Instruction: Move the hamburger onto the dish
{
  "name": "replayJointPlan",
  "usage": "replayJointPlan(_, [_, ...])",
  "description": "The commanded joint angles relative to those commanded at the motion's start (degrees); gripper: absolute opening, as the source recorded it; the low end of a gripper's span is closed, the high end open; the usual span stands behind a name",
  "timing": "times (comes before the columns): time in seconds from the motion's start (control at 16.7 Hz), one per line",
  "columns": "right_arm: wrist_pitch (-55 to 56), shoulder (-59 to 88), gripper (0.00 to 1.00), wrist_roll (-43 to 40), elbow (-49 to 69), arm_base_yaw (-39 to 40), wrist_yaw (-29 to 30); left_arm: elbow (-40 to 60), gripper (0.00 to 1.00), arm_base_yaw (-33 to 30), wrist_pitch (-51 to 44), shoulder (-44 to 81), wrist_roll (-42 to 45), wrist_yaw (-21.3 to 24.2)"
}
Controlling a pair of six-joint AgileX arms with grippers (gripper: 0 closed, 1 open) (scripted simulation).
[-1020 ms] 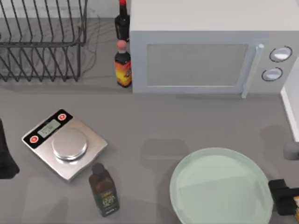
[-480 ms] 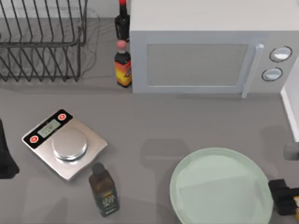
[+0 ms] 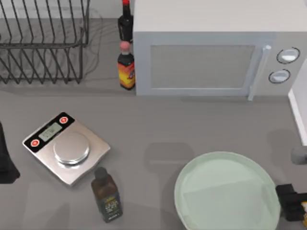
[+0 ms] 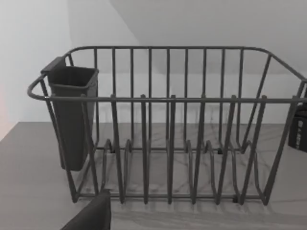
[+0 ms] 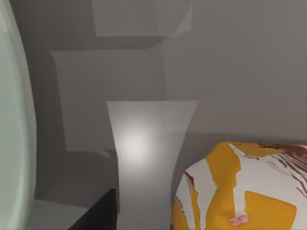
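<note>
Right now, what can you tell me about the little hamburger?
The hamburger is a lumpy, rounded thing patched in orange-yellow and cream-white, with dark red streaks and a small pink spot. It lies on the grey table at the right edge, just beyond the rim of the mint-green dish, not on it. The right claw is right beside it.

even soft light, faint shadows, a bright glare spot on the table.

Hamburger (image 5: 244,191): orange, yellow, white patches, on table at lower right of right wrist frame. Dish (image 3: 226,194): pale mint-green, bare, lower right of top view.
</note>
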Motion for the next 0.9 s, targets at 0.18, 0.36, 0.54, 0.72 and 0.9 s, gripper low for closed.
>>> replayJointPlan(0.18, [-2.3, -0.7, 0.0, 0.0, 1.9, 0.1, 0.0, 0.0, 1.0, 0.0, 0.0, 0.0, 0.0, 0.0])
replayJointPlan(0.36, [-10.1, -3.2, 0.0, 0.0, 6.7, -0.1, 0.0, 0.0, 1.0, 0.0, 0.0, 0.0, 0.0, 0.0])
replayJointPlan(0.54, [-20.5, -6.5, 0.0, -0.2, 12.3, -0.2, 0.0, 0.0, 1.0, 0.0, 0.0, 0.0, 0.0, 0.0])
replayJointPlan(0.72, [-26.2, -9.4, 0.0, -0.4, 16.3, -0.3, 0.0, 0.0, 1.0, 0.0, 0.0, 0.0, 0.0, 0.0])
replayJointPlan(0.9, [-27.0, -10.1, 0.0, -0.4, 17.0, -0.3, 0.0, 0.0, 1.0, 0.0, 0.0, 0.0, 0.0, 0.0])
